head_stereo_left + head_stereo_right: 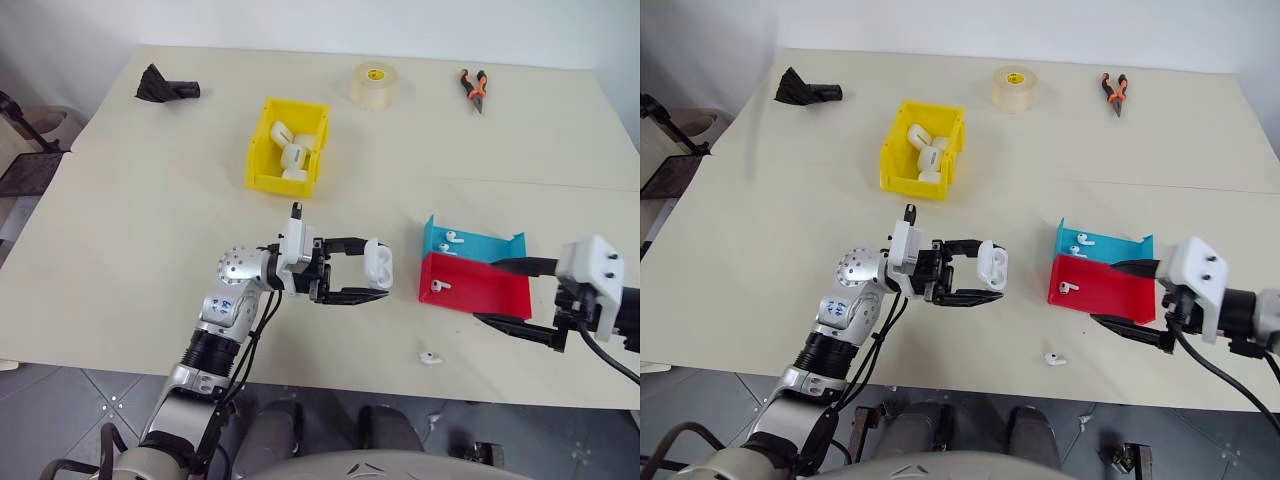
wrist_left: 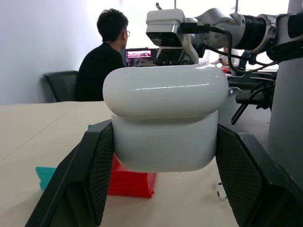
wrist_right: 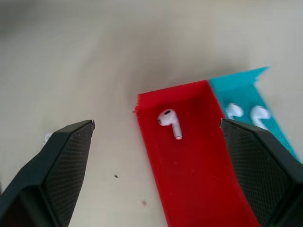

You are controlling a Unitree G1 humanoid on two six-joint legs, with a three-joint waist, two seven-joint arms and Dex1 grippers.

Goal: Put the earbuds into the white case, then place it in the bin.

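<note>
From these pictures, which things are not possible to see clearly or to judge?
- White case held by the left gripper: the lid is on top; whether earbuds are inside is hidden by its shell.
- Yellow bin: the white pieces inside overlap, so their number is unclear in the head views.
- Earbud on the table: too small to tell which way it lies.
- Blue tray: cut off by the right wrist view's edge and a finger.
</note>
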